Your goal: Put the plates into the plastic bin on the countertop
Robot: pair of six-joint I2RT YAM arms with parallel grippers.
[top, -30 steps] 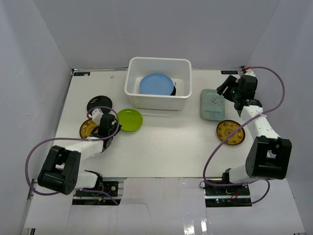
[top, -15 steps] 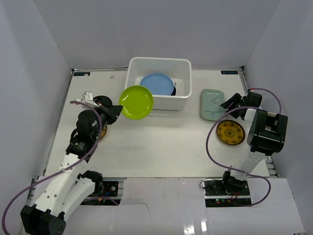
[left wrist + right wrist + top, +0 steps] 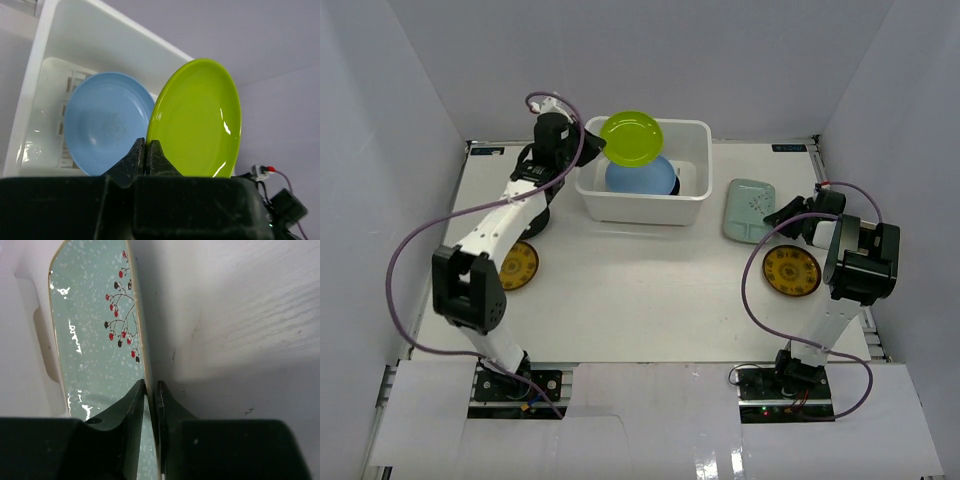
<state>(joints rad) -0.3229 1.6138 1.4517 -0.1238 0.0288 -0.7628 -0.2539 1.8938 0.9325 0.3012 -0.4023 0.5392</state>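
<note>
The lime green plate (image 3: 631,138) (image 3: 197,120) hangs tilted on edge over the white plastic bin (image 3: 692,208) (image 3: 50,60), with my left gripper (image 3: 592,148) (image 3: 145,149) shut on its rim. Inside the bin lies a light blue plate (image 3: 642,178) (image 3: 105,122), and a black plate (image 3: 674,186) peeks from under it. My right gripper (image 3: 782,213) (image 3: 150,390) is shut on the right rim of the pale-green speckled rectangular plate (image 3: 748,208) (image 3: 90,340) on the countertop (image 3: 650,290). Two yellow patterned plates (image 3: 791,270) (image 3: 517,265) lie on either side.
Pale grey walls close in the countertop at the back and on both sides. The left arm stretches diagonally from the near left to the bin's back left corner. The right arm is folded close to the right wall, its cable looping over the near yellow plate.
The left arm carried the green plate from the bin's front left corner up over the bin's back rim. The right jaws closed on the speckled plate's rim.
</note>
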